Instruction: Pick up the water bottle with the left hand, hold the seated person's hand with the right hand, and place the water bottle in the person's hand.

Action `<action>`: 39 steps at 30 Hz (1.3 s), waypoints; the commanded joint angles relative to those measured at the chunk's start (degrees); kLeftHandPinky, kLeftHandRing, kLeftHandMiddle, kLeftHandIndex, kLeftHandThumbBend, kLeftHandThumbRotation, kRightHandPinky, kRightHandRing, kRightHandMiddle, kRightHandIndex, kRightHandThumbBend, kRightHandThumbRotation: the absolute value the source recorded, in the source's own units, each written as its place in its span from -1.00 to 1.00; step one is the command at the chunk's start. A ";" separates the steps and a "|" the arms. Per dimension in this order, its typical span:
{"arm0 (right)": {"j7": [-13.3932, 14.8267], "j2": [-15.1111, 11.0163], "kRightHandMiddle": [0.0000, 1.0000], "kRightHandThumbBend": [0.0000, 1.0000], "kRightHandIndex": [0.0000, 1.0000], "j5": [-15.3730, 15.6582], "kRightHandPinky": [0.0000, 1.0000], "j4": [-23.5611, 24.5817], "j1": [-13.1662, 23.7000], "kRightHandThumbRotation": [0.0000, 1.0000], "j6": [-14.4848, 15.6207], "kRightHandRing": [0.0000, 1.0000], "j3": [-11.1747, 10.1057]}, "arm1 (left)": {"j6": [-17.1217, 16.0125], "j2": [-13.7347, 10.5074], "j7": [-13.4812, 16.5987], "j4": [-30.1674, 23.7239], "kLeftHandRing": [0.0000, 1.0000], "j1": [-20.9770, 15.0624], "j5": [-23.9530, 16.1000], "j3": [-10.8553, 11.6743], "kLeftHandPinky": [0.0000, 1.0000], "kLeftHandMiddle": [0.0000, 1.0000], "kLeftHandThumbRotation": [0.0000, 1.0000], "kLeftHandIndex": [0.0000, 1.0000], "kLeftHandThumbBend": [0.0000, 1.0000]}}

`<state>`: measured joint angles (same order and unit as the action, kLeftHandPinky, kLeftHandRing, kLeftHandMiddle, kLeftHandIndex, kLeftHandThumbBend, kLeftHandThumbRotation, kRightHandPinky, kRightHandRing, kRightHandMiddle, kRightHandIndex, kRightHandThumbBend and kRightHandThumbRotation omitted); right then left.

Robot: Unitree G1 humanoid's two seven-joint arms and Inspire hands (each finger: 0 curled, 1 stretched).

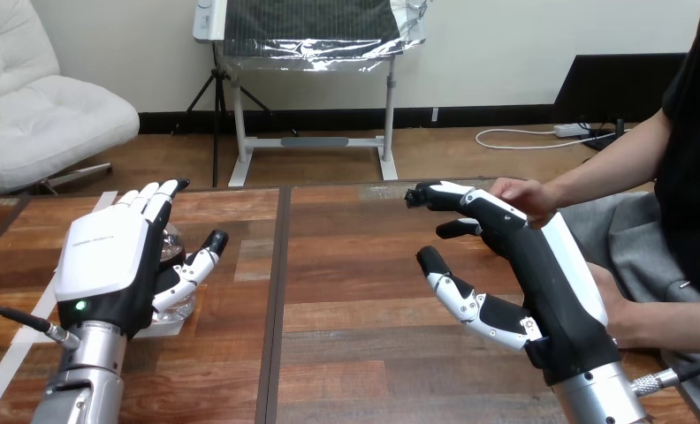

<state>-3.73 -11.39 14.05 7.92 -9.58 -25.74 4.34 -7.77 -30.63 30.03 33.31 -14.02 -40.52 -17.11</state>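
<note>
A clear water bottle (175, 305) stands on the table at the left, mostly hidden behind my left hand (108, 265). That hand is open, its fingers straight up on the bottle's near side and its thumb (198, 263) stretched out to the bottle's right. My right hand (541, 265) is open at the right, fingers curving left toward the table's middle. The person's hand (525, 196) hovers or rests just beyond those fingers, knuckles up; I cannot tell if they touch.
The person sits at the right, and their other hand (631, 322) lies by my right wrist. White tape strips (11, 358) mark the table at the left. A dark seam (277, 291) runs down the wooden table between my hands.
</note>
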 commanded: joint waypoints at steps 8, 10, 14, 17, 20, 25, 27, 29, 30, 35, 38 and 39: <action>0.32 0.21 0.64 -0.41 0.44 -0.11 0.39 2.01 4.28 -1.00 -0.30 0.62 -0.21 | 1.48 0.65 -3.68 -5.28 0.74 7.47 -1.56 -1.92 0.67 0.81 1.00 0.78 -0.08; 0.22 0.24 0.64 -0.41 0.44 -0.34 0.39 2.04 4.29 -1.00 -0.18 0.62 -0.20 | 1.50 0.64 -3.83 -6.17 0.74 8.04 -1.46 -1.84 0.67 0.81 1.00 0.78 -0.09; 0.05 0.24 0.64 -0.40 0.44 -0.60 0.39 2.17 4.24 -1.00 0.01 0.61 -0.19 | 1.62 0.71 -4.13 -7.48 0.74 8.95 -1.26 -1.66 0.66 0.80 1.00 0.77 -0.11; 0.10 0.20 0.64 -0.40 0.44 -0.53 0.39 2.05 4.34 -1.00 -0.18 0.61 -0.19 | 1.82 0.83 -4.31 -8.45 0.74 9.62 -1.18 -1.49 0.65 0.81 1.00 0.78 -0.11; 0.06 0.17 0.64 -0.40 0.44 -0.63 0.39 1.93 4.38 -1.00 -0.28 0.62 -0.19 | 2.33 0.86 -4.74 -9.72 0.75 10.31 -1.27 -1.43 0.65 0.81 1.00 0.78 -0.11; 0.15 0.14 0.64 -0.40 0.44 -0.48 0.39 1.85 4.46 -1.00 -0.39 0.62 -0.22 | 2.77 0.95 -4.69 -11.47 0.75 11.32 -1.56 -1.36 0.65 0.82 1.00 0.79 -0.11; 0.16 0.10 0.64 -0.41 0.44 -0.43 0.39 1.76 4.55 -1.00 -0.47 0.62 -0.24 | 2.98 1.03 -4.82 -11.91 0.75 11.56 -1.53 -1.33 0.65 0.82 1.00 0.79 -0.11; 0.16 0.11 0.64 -0.41 0.44 -0.38 0.39 1.87 4.51 -1.00 -0.33 0.62 -0.23 | 2.90 0.97 -4.56 -12.32 0.75 11.83 -1.79 -1.45 0.65 0.81 1.00 0.79 -0.12; 0.16 0.12 0.64 -0.41 0.44 -0.37 0.39 1.91 4.50 -1.00 -0.28 0.61 -0.23 | 2.89 0.94 -4.50 -12.46 0.75 11.91 -1.86 -1.49 0.64 0.81 1.00 0.79 -0.13; -0.06 0.18 0.64 -0.40 0.44 -0.79 0.39 2.06 4.45 -1.00 0.04 0.61 -0.20 | 2.92 1.00 -4.88 -13.34 0.75 12.45 -1.82 -1.50 0.64 0.82 1.00 0.79 -0.13; -0.09 0.16 0.64 -0.40 0.44 -0.81 0.39 2.05 4.46 -1.00 0.01 0.61 -0.19 | 3.05 1.04 -5.24 -14.24 0.76 12.89 -1.81 -1.40 0.66 0.83 1.00 0.80 -0.12; -0.09 0.15 0.64 -0.40 0.44 -0.80 0.39 2.05 4.46 -1.00 -0.01 0.62 -0.19 | 3.09 1.05 -5.30 -14.47 0.76 13.01 -1.84 -1.37 0.66 0.83 1.00 0.80 -0.11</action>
<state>-3.79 -11.41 13.91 7.92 -8.87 -25.72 4.38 -5.27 -30.58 28.30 18.30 -4.40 -41.96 -16.70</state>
